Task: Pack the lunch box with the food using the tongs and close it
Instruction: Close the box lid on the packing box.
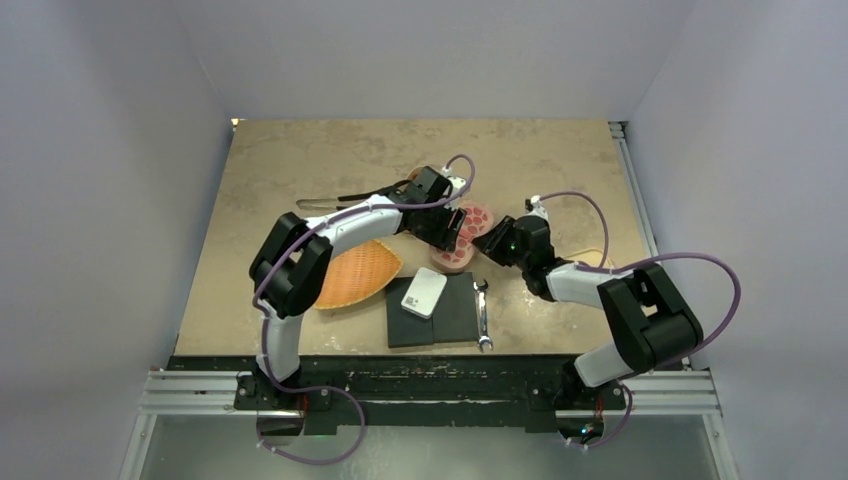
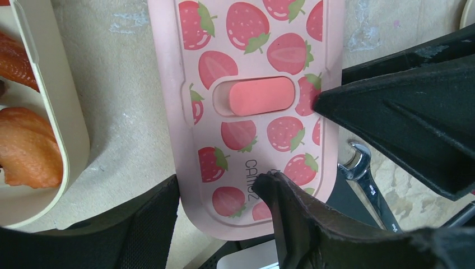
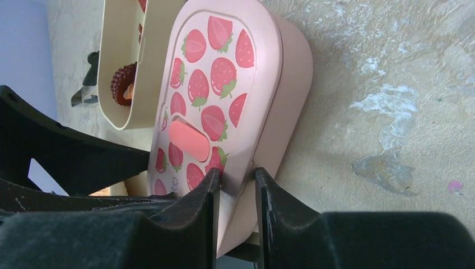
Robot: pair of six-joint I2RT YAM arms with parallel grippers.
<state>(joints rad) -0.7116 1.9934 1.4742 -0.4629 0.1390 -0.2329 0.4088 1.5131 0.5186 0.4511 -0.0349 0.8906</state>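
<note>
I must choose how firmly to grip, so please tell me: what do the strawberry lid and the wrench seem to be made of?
The lid: probably plastic, matte pink with printed strawberries; moulded rounded rim and a salmon tab, perhaps rubbery. The wrench: metal, bright and shiny; it reflects light along its open end.

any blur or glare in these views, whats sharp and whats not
Top view: even light, no glare, soft shadows on the table. Left wrist view: the lid is sharp, its print readable, while the black fingers up close show little detail. Right wrist view: the same, lid crisp, fingers dark, no motion blur.
</note>
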